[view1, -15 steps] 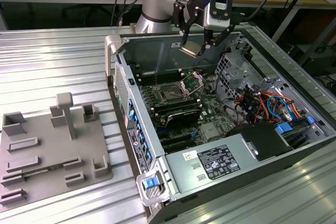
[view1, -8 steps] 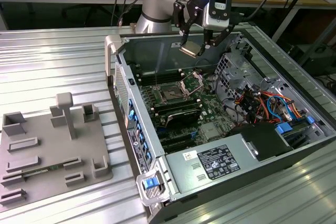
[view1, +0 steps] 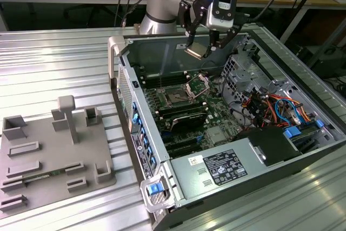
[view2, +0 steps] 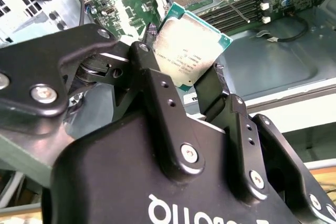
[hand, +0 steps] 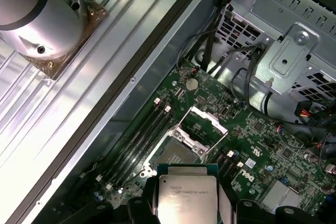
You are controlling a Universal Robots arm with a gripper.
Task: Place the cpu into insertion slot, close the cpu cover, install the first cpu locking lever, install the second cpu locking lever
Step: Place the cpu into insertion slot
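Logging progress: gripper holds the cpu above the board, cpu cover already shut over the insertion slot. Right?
No: the cpu cover stands open beside the empty insertion slot, as the first wrist view shows. The gripper does hold the cpu.

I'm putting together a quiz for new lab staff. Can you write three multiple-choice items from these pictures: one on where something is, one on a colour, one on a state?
1. Relative to the insertion slot, the cpu is: A seated in it; B held clear of it by the gripper; C lying beside it.
2. The motherboard is: A green; B red; C white.
3. The cpu cover is: A shut over the slot; B tilted up open; C missing.
Answers: B, the gripper clamps the chip well off the board; A, green board surrounds the slot; B, the frame stands up off the bare slot.
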